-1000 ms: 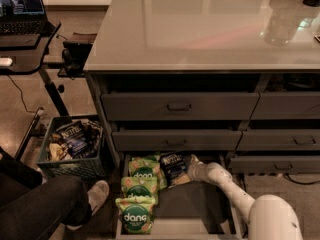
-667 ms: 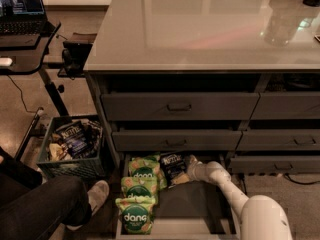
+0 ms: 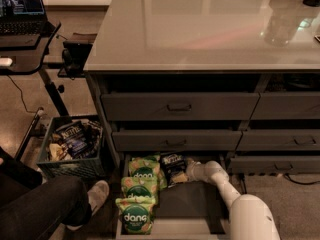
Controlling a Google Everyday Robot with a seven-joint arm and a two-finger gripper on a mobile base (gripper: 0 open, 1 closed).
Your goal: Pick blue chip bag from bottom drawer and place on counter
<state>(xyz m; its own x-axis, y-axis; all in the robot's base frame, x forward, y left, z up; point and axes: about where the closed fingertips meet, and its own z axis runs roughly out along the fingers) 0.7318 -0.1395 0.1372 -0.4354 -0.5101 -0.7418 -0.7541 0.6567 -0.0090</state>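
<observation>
The blue chip bag (image 3: 172,165) lies at the back of the open bottom drawer (image 3: 186,204), right of the green bags. My gripper (image 3: 189,170) is low inside the drawer, right against the bag's right edge, at the end of my white arm (image 3: 227,191) that reaches in from the lower right. The bag rests on the drawer floor. The counter (image 3: 200,29) spreads wide above the drawers, glossy and pale.
Three light green "dang" bags (image 3: 137,194) lie in a row along the drawer's left side. Two shut drawer fronts (image 3: 177,106) are above. A crate of snacks (image 3: 75,149) stands on the floor at left, beside a person's leg and shoe (image 3: 95,196). A laptop desk (image 3: 22,39) is far left.
The near part of my white arm has shifted a little left. The gripper stays against the blue chip bag, which has not visibly moved.
</observation>
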